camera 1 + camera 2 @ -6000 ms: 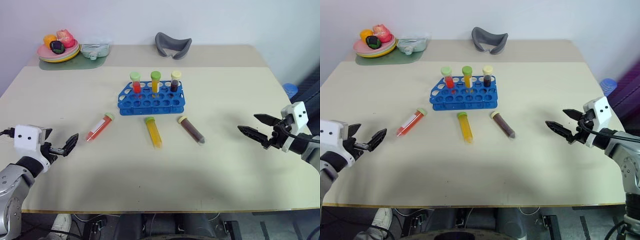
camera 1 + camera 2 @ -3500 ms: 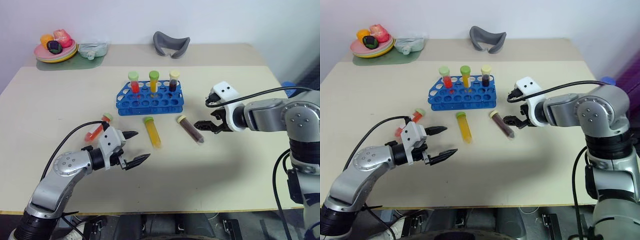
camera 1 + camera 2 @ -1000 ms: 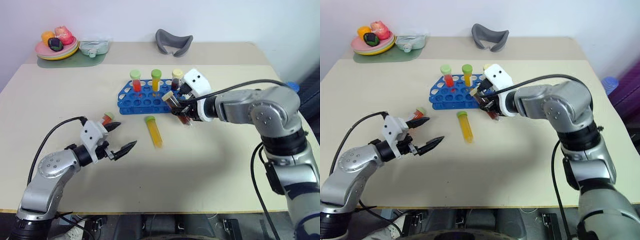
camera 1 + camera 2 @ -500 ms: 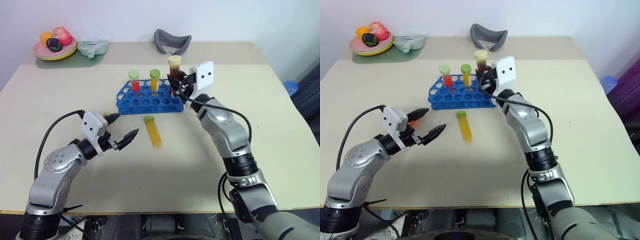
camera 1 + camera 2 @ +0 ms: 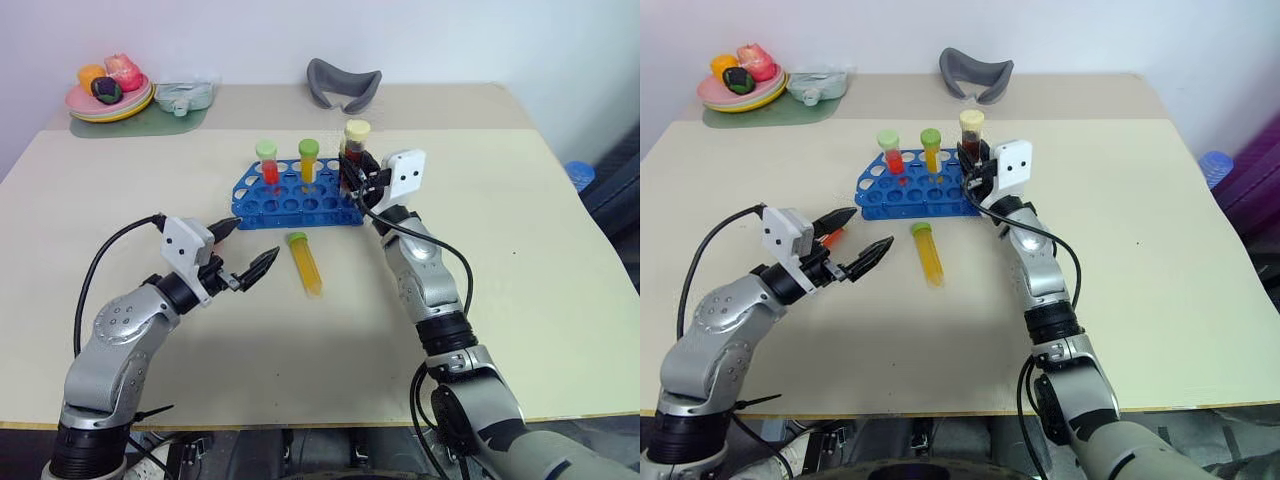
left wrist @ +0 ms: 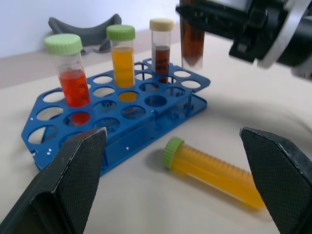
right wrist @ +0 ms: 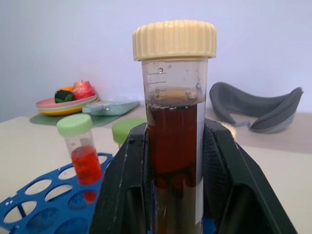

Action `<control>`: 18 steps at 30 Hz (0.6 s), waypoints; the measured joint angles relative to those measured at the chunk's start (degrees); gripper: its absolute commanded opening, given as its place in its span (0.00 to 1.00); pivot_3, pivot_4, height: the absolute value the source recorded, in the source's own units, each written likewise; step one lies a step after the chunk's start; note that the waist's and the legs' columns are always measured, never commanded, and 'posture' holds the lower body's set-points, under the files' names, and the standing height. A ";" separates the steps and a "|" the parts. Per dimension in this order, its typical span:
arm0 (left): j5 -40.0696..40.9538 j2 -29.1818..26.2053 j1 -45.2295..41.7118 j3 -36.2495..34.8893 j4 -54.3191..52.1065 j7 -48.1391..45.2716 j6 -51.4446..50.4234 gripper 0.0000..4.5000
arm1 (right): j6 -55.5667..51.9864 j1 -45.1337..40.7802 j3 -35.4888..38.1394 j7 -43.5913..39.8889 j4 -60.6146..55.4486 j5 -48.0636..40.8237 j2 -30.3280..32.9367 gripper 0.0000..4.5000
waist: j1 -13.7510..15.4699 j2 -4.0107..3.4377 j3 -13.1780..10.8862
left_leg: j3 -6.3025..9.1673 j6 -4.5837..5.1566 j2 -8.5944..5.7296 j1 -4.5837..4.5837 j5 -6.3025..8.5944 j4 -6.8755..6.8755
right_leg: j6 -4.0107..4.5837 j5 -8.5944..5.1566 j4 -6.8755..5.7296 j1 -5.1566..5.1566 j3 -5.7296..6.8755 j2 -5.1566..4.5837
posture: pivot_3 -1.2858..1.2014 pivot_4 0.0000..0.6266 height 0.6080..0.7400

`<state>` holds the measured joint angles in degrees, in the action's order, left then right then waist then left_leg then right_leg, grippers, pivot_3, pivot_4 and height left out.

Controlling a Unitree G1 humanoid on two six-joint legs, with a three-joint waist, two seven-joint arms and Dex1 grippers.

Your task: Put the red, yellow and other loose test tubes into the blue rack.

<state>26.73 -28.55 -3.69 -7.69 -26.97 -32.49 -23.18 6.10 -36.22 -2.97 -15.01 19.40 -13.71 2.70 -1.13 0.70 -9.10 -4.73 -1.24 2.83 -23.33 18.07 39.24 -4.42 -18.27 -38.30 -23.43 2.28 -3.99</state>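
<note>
**Dark tube held upright over the rack; yellow and red tubes still loose**

The right gripper point(image 5: 356, 172) is clenched on the dark brown tube point(image 5: 353, 150), cream cap uppermost, gripping the barrel below the cap; the tube stands upright above the 3 o'clock end of the blue rack point(image 5: 297, 196), not yet seated in a well; the rack already carries three capped tubes along its far row, red, yellow and dark; the left gripper point(image 5: 245, 256) hangs with its fingers spread wide and grasping nothing, at about 8 o'clock from the rack; the yellow tube point(image 5: 305, 262) lies on its side on the table point(image 5: 520, 250) just at 6 o'clock of the rack, green cap toward the rack; the red tube point(image 5: 832, 237) lies beside the left gripper, largely hidden behind its fingers. Handling, as judged: the tubes look like stiff, smooth plastic, light even when filled, and round, so they may roll or slip; a hold across the barrel near the cap seems best, keeping the lower end free to enter a well; the rack looks light enough to shift if nudged.
</note>
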 measured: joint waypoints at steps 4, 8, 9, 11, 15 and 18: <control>0.14 0.01 -0.44 -0.01 0.00 0.01 0.01 1.00 | 3.03 0.16 0.39 -0.04 3.87 1.28 -1.31 0.19 | -0.01 0.00 0.00 | 0.00 -0.02 0.00 0.01 -0.01 0.00 | 0.00 0.00 -0.01 0.00 0.00 0.01 | 0.52 0.24 0.96; 0.33 -0.01 -0.56 -0.16 0.00 -0.23 0.01 1.00 | 5.90 0.07 1.61 -0.19 7.22 1.65 -1.95 0.19 | 0.00 0.00 0.00 | 0.01 -0.03 0.00 0.04 -0.02 0.00 | 0.00 0.00 -0.02 0.04 0.00 0.01 | 0.52 0.24 0.96; 0.34 -0.03 -0.53 -0.22 0.00 -0.31 0.01 1.00 | 6.61 0.07 2.03 -0.27 7.83 1.64 -1.94 0.19 | 0.02 0.00 0.00 | 0.01 -0.03 0.00 0.05 -0.02 0.01 | 0.00 0.00 -0.02 0.05 0.00 0.01 | 0.52 0.24 0.96; 0.35 -0.05 -0.49 -0.26 0.00 -0.60 0.01 1.00 | 7.59 0.04 2.68 -0.50 8.97 1.71 -1.88 0.19 | -0.02 0.00 0.00 | 0.01 -0.04 0.00 0.07 -0.02 0.01 | 0.00 0.00 -0.02 0.06 0.00 0.02 | 0.52 0.24 0.96; 0.71 -0.05 -0.12 -0.25 -0.06 -1.23 0.00 1.00 | 9.07 -0.29 2.91 -0.67 10.32 2.14 -1.90 0.19 | 0.00 -0.01 0.00 | 0.01 -0.06 0.02 0.10 -0.03 0.01 | 0.00 0.00 -0.04 0.08 -0.03 0.16 | 0.52 0.24 0.96; 0.77 -0.05 0.35 -0.19 -0.09 -1.43 0.00 1.00 | 9.55 -0.37 3.16 -0.76 10.81 2.24 -1.90 0.19 | 0.09 -0.01 0.00 | 0.02 -0.06 0.02 0.12 -0.03 0.02 | 0.00 0.00 -0.04 0.12 -0.04 0.16 | 0.52 0.24 0.96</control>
<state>27.50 -28.60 -3.33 -7.88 -27.06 -33.91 -23.19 15.66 -36.59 0.19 -15.77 30.21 -11.47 0.79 -1.04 0.69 -9.10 -4.70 -1.30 2.85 -23.21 18.03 39.26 -4.42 -18.27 -38.35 -23.31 2.25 -3.84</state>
